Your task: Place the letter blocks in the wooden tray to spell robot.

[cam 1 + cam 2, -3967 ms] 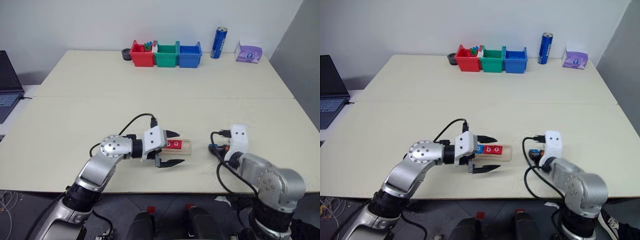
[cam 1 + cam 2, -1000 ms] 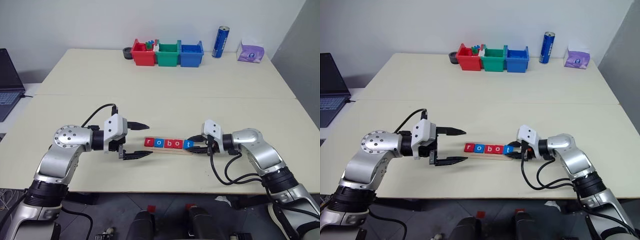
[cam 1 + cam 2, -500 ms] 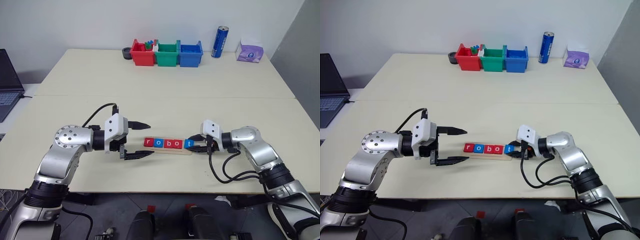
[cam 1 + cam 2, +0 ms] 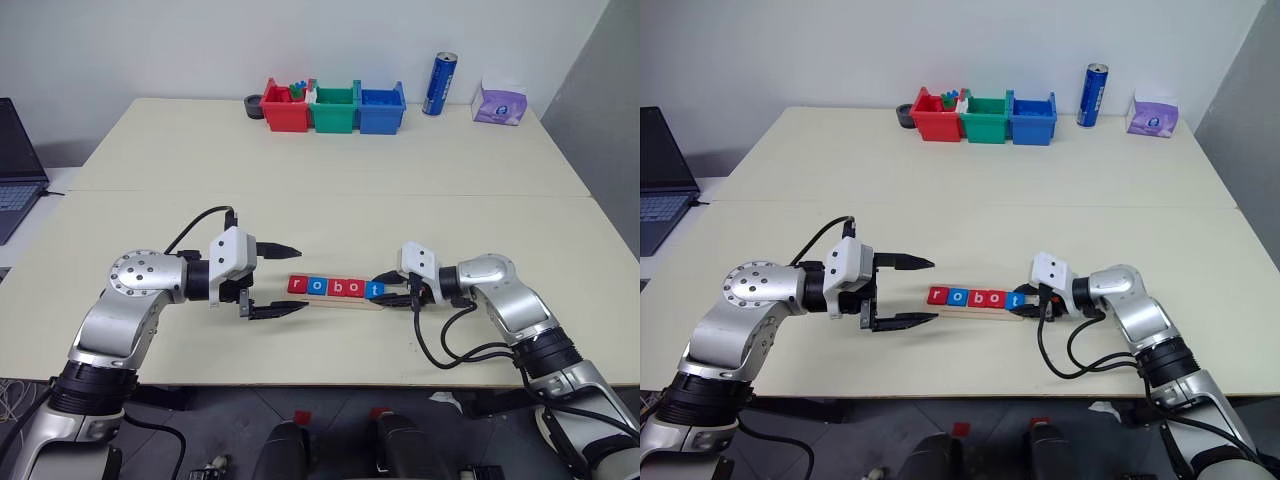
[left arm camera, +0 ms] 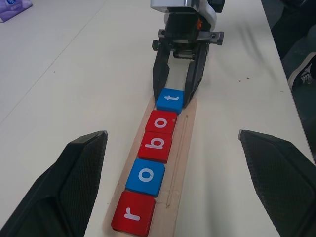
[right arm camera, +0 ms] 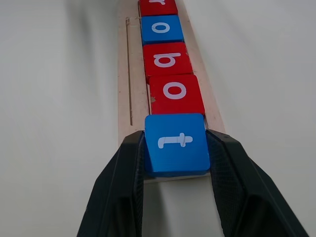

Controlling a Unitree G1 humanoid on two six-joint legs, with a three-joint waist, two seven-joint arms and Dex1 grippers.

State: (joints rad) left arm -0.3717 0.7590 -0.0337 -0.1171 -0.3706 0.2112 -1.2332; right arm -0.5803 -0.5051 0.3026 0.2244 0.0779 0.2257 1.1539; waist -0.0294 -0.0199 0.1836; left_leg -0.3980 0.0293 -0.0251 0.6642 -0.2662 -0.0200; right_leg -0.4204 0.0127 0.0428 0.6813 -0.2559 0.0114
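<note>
On the cream tabletop (image 4: 330, 215), the long narrow pale wooden tray (image 5: 183, 148) lies near the front edge, between the two arms, and carries five small flat square letter blocks (image 4: 333, 287) in a row that reads r, o, b, o, t. The red r tile (image 5: 133, 219) sits at the tray's left end, followed by a blue o tile (image 5: 145, 176), a red b tile (image 5: 156, 146), a red o tile (image 5: 160, 121) and a blue t tile (image 6: 176, 143) at the right end. The right gripper (image 6: 176, 153) has its two black fingers clamped on the sides of the blue t tile, which rests tilted at the tray's end, just beside the red o tile. The left gripper (image 4: 278, 279) hovers just left of the tray with its fingers spread wide apart, holding nothing.
</note>
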